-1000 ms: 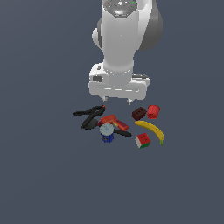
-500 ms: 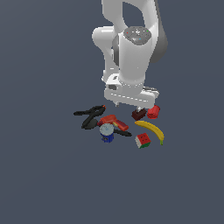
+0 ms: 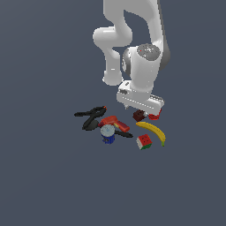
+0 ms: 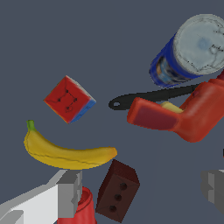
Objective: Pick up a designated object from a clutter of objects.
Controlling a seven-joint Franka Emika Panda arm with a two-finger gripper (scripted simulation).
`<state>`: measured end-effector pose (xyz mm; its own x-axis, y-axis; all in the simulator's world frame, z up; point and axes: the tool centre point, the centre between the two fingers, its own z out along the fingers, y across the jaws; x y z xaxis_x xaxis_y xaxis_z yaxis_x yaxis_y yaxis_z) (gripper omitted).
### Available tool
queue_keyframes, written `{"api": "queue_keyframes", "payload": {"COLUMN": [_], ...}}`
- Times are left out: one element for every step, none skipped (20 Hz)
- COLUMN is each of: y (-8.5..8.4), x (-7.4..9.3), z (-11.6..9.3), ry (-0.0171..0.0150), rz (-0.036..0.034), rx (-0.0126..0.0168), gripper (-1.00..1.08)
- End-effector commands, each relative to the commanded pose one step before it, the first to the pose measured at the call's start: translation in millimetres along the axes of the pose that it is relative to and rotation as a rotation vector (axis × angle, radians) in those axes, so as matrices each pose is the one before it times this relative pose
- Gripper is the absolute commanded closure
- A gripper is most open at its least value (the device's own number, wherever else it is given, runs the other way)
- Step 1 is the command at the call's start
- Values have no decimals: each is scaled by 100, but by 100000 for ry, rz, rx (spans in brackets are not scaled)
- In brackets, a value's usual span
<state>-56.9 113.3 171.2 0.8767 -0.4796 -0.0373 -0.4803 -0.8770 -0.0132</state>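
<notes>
Brown block, maroon with three dark holes in one face, sits tilted on a plain dark grey bench between the spread, empty fingers of the tool, which hangs released above it and touches nothing. In the exterior view the block lies at the clutter's 1 o'clock edge, just beside the one red cup, partly hidden by the white arm. Eight items in all, one of each: a black spatula, a black clamp at 9 o'clock, a red drill at centre, a blue can at 6 o'clock, a yellow banana at 3 o'clock, a colourful cube at 5 o'clock. In the wrist view the banana lies just beside the block, the cup against one finger. Bare bench surrounds the pile on all sides.
</notes>
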Motion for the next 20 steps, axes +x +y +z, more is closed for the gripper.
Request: {"api": "queue_keyframes", "payload": {"y": [-444, -126, -106, -84, -62, -42, -20, 1, 22, 43, 63, 82, 97, 108, 116, 121, 124, 124, 123, 119], "x": [-1130, -458, -462, -464, -466, -467, -466, -466, -464, -461, -458, -448, -421, -393, -366, -339, -312, -286, -261, -236], "z": [1249, 484, 478, 472, 466, 459, 453, 446, 439, 432, 425, 413, 386, 359, 333, 308, 284, 260, 237, 215], "ry": [166, 76, 86, 96, 107, 118, 130, 141, 153, 166, 178, 188, 191, 192, 190, 187, 182, 176, 168, 159], "rz": [4882, 1902, 1903, 1906, 1909, 1910, 1914, 1913, 1916, 1917, 1918, 1894, 1805, 1709, 1610, 1512, 1415, 1317, 1220, 1121], "rx": [49, -9, -14, -18, -22, -25, -27, -28, -29, -29, -29, -27, -24, -20, -16, -13, -9, -6, -3, 0], "gripper": [-92, -92, -92, -92, -92, -92, -92, -92, -92, -92, -92, -92, -92, -92, -92, -92, -92, -92, -92, -92]}}
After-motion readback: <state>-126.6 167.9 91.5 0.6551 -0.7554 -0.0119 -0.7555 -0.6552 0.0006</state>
